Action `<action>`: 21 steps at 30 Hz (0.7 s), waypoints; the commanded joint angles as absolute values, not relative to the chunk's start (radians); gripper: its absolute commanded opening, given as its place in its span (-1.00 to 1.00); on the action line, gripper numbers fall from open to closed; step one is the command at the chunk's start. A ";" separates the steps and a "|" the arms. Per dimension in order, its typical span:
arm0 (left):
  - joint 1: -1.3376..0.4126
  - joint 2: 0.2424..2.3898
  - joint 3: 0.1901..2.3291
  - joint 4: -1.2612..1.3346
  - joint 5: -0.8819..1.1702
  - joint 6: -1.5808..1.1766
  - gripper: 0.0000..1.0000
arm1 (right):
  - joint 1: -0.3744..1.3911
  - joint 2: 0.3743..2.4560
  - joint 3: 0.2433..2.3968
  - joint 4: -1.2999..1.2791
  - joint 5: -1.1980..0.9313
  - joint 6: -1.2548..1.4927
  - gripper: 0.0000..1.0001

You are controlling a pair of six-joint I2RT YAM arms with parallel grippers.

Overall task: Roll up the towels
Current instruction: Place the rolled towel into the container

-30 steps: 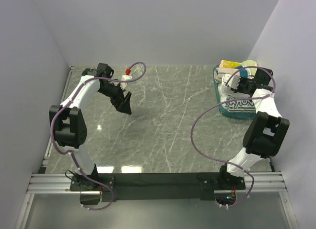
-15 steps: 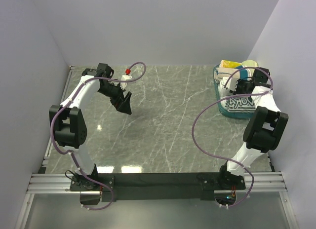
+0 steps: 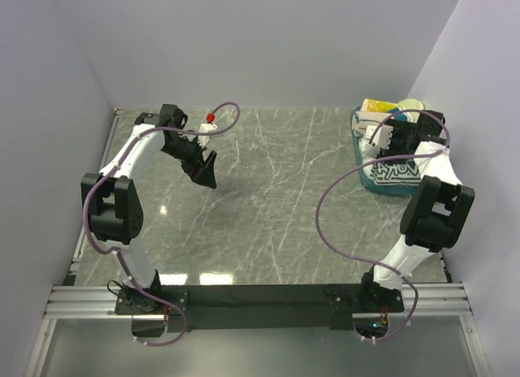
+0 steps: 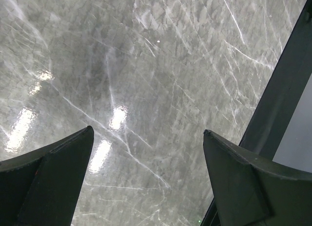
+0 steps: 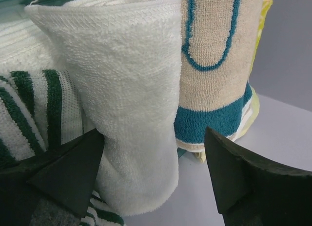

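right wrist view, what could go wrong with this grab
The right gripper is open with the white towel between its fingers, packed against the beige and teal towel and the green-striped towel. Closing may pinch a neighbour too, or catch only an outer layer. Lifting might drag the others from the basket.

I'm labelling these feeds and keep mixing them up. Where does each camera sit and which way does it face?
Top external: fixed above and behind the bases, looking down on the grey table; the left arm and right arm show whole.
Left wrist: on the left arm, looking down at the table; the open left gripper frames the bottom.
Right wrist: on the right arm, facing the towels close up, a white towel foremost; the open right gripper frames the bottom.
Shared: top and left wrist, the table; top and right wrist, the towels.
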State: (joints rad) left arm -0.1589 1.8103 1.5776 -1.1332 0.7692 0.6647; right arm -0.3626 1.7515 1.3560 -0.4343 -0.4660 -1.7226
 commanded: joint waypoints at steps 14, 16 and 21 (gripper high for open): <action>-0.163 1.753 1.543 -1.055 0.770 0.635 0.99 | -0.362 1.530 1.379 -0.526 -0.646 -1.559 0.91; -0.158 1.744 1.545 -1.025 0.776 0.608 0.99 | -0.350 1.505 1.379 -0.549 -0.666 -1.500 0.92; -0.109 1.723 1.560 -0.953 0.807 0.516 0.99 | -0.255 1.440 1.402 -0.470 -0.533 -1.059 0.94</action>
